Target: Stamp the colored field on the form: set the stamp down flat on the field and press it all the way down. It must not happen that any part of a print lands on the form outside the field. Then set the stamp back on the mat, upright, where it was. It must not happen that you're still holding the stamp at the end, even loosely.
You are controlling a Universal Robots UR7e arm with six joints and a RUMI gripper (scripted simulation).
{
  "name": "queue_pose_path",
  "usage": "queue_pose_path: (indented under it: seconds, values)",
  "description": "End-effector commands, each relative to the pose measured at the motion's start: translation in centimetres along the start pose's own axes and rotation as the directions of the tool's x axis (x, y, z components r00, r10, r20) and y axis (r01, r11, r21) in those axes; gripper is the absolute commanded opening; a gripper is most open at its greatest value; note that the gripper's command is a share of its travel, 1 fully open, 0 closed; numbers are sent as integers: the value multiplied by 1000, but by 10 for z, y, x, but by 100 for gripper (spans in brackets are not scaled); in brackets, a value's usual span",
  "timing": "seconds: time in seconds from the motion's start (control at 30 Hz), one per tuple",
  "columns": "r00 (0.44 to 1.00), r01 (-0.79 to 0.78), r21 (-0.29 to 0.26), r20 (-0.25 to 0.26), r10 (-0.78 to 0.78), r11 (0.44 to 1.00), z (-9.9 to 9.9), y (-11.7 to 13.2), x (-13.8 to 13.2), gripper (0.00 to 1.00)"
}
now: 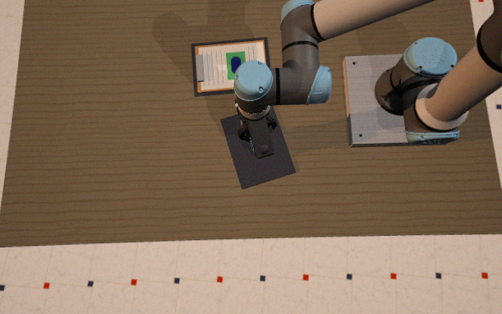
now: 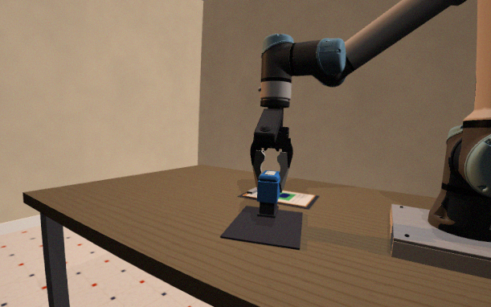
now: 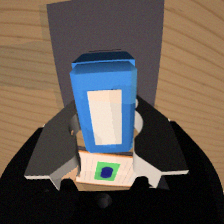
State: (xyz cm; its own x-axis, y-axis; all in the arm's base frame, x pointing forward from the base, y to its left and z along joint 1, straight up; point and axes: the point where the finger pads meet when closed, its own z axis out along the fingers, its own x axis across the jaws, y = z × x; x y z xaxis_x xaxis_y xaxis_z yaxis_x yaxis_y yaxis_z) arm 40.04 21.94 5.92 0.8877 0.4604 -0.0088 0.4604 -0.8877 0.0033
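So from where I'm standing, the big wooden table (image 2: 141, 209) takes up most of the room, with the arm's grey base plate (image 2: 404, 241) bolted on at the right. The arm (image 2: 374, 32) reaches across and hangs straight down over the dark mat (image 2: 278, 237).

Behind the mat lies the form (image 1: 214, 74) on its clipboard, and the green field (image 1: 229, 66) on it has a dark blue blot in the middle, so I'd say the stamping part is done and this is the put-back.

The gripper (image 2: 272, 170) is clamped on the blue stamp (image 2: 269, 186), a finger on either side of its body. The stamp looks upright, with its dark foot right at the mat's back part, touching it or just about (can't tell for sure from my angle).

What could go wrong from here:
- If the foot isn't fully seated when the fingers let go, it'll drop that last bit and could tip over.
- If the fingers drag on one side while opening, they could nudge it crooked.
- It sits near the mat's back edge rather than the centre, so a small shove might put it partly off the mat.
- Lifting away before the fingers are well apart could snag the top.
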Motion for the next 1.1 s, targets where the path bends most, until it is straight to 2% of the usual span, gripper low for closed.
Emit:
queue_pose_path:
  seconds: [0.0, 0.37, 0.77, 0.8, 1.07]
  values:
    - [1000, -1, 0, 0, 1, 1000, 15, 2, 0, 17]
    - [1000, 0, 0, 0, 0, 1000, 29, 2, 0, 17]
    - [1000, 0, -2, -5, 0, 1000, 28, 2, 2, 17]
    - [1000, 0, -2, -5, 0, 1000, 28, 2, 2, 52]
    - [1000, 0, -2, -5, 0, 1000, 28, 2, 1, 52]
